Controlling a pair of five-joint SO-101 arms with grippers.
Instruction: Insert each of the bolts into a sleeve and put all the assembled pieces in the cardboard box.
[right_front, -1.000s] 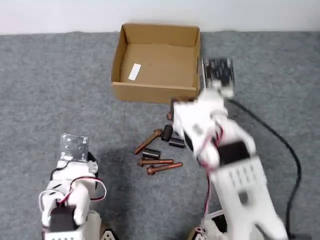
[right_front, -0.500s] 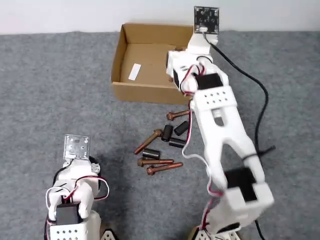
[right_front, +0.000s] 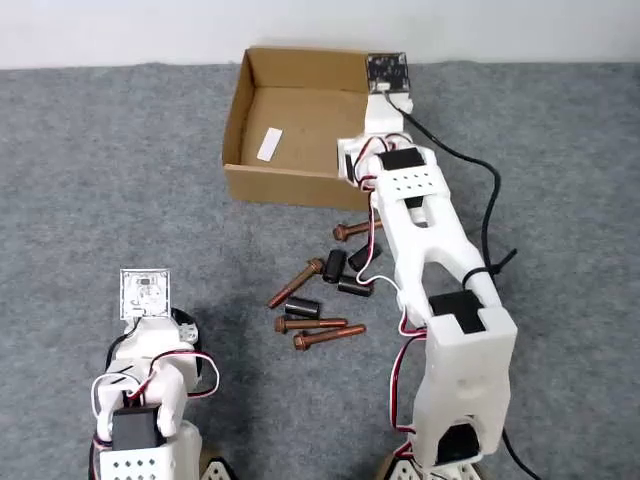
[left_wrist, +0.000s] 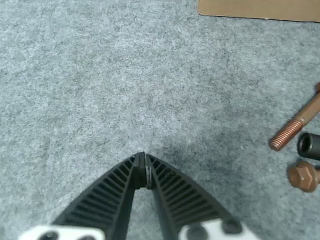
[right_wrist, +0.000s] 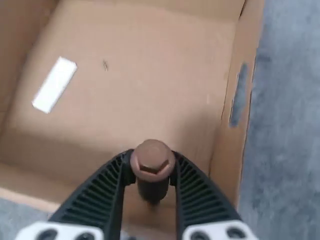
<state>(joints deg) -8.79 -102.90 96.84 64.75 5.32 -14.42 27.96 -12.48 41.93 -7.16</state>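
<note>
My right gripper (right_wrist: 151, 172) is shut on an assembled piece (right_wrist: 151, 162), a copper hex-head bolt in a dark sleeve. It hangs over the inside of the cardboard box (right_wrist: 150, 90), close to the box's near right corner. In the high view the right arm (right_front: 420, 230) stretches to the cardboard box (right_front: 235, 120). Loose copper bolts (right_front: 300, 283) and black sleeves (right_front: 334, 265) lie in a pile in front of the box. My left gripper (left_wrist: 144, 167) is shut and empty, low over bare carpet, left of a bolt (left_wrist: 297, 125) and a sleeve (left_wrist: 310, 145).
A white label (right_front: 269, 144) lies on the box floor. Grey carpet (right_front: 120, 180) covers the table. The left arm (right_front: 150, 380) sits at the near left, well apart from the pile. A black cable (right_front: 480, 170) trails right of the right arm.
The right arm has swung from above the pile forward to the box, carrying the bolt and sleeve. The left arm has barely shifted.
</note>
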